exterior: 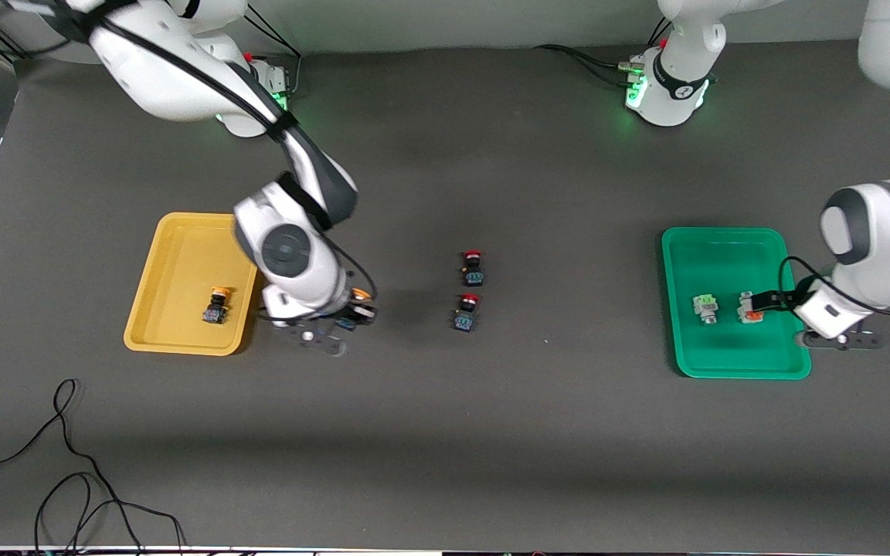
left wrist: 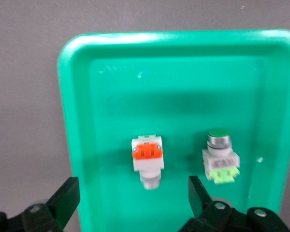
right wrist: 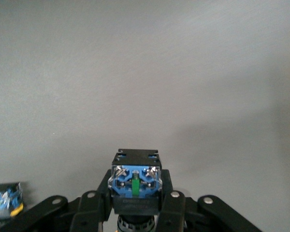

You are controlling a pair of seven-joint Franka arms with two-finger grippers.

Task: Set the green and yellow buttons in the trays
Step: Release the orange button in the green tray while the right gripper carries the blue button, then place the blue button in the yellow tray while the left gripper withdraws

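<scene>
You had the right gripper (exterior: 354,315) clamped on a yellow button (right wrist: 136,180), body upright, just beside the yellow tray (exterior: 153,274) toward the table's middle. The left gripper (left wrist: 130,200) stood released over the green tray (exterior: 731,363), two buttons lying inside.

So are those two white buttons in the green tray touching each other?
Apart. The left wrist view shows bare tray floor between the orange-clipped button and the green-capped button in the green tray.
</scene>
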